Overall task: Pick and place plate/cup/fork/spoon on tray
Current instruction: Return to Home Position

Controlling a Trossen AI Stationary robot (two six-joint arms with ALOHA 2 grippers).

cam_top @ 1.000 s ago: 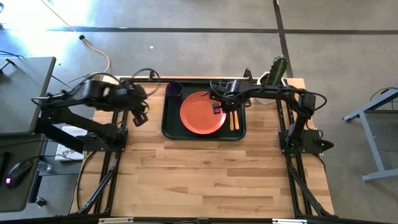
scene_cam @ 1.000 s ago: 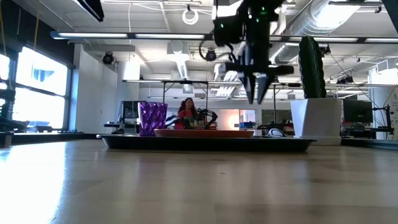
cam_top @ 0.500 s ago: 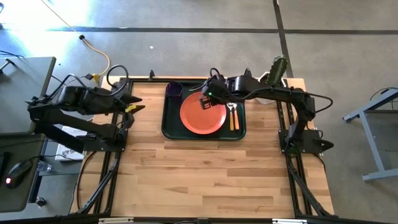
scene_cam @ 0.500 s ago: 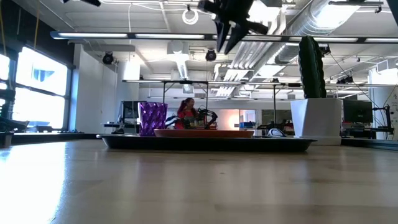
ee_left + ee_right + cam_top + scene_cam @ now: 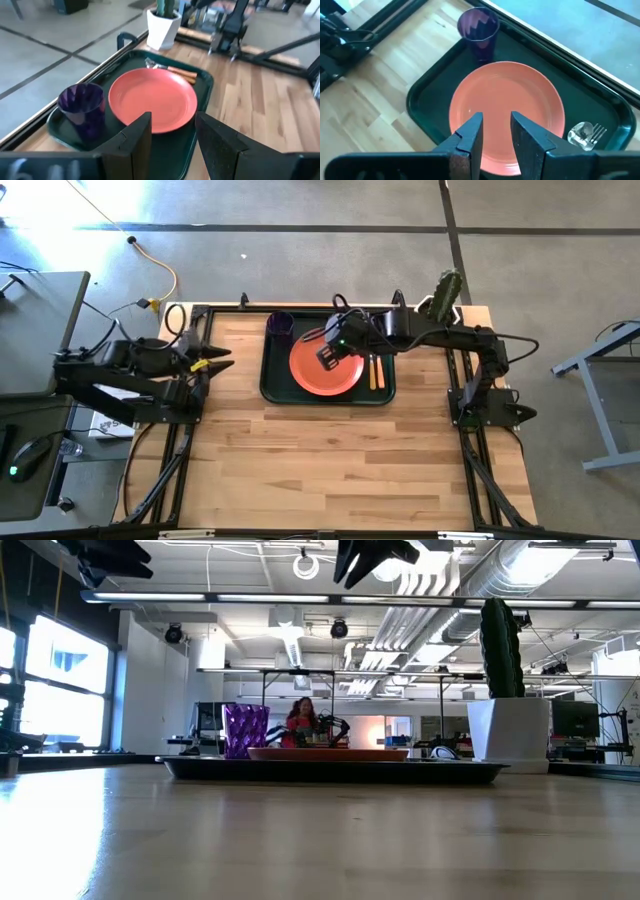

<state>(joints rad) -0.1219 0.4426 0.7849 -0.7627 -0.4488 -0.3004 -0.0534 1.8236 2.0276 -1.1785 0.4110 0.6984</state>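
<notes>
- Four task items already sit on the tray (image 5: 268, 380); your main risk is knocking them on retreat.
- Left claw (image 5: 222, 359) hangs at the desk's (image 5: 350, 460) left edge, well apart from the tray, parted and empty; nothing blocks it.
- Cup (image 5: 280, 325) stands upright in a left corner of the tray.
- Right claw (image 5: 328, 357) hovers above the plate (image 5: 320, 379), narrowly parted, empty; already lifted well clear of the spoon (image 5: 580, 133) and fork (image 5: 598, 132) beside it.
- Cactus pot (image 5: 432, 305) stands near that arm; a wide sweep could topple it.
</notes>
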